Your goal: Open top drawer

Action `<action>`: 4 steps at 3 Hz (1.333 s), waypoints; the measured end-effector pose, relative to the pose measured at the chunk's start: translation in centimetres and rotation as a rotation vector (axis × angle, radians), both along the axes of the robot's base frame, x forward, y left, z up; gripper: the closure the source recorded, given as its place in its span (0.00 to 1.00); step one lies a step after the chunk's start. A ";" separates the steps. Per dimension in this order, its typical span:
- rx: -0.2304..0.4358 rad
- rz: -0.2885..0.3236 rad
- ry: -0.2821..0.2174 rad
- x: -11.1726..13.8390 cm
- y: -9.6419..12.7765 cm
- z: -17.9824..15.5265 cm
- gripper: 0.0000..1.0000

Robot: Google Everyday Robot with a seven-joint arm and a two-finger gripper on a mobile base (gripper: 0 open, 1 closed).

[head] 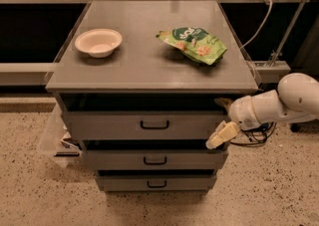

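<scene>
The top drawer [109, 126] is the widest grey front of the three, just under the cabinet top, with a dark loop handle [154, 125] at its centre. Its front sits flush with a dark gap above it. My gripper [222, 119] is at the right end of that drawer front, well to the right of the handle. Its cream fingers are spread open, one near the drawer's top edge and one fingertip [222, 135] near its lower edge. It holds nothing.
On the grey cabinet top [139, 65] are a white bowl [98, 42] at the left and a green snack bag [193, 44] at the right. Two narrower drawers [154, 160] sit below. A clear bin [55, 135] stands at the cabinet's left. Cables hang at the right.
</scene>
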State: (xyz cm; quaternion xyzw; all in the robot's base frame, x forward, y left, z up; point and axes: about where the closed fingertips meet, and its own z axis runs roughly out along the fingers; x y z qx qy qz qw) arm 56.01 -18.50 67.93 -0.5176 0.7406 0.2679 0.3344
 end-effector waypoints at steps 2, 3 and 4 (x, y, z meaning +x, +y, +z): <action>-0.028 -0.017 0.083 -1.3 -0.2 0.1 0.00; -0.028 -0.017 0.083 -1.3 -0.2 0.4 0.00; -0.058 -0.056 0.166 -3.8 -0.4 1.3 0.00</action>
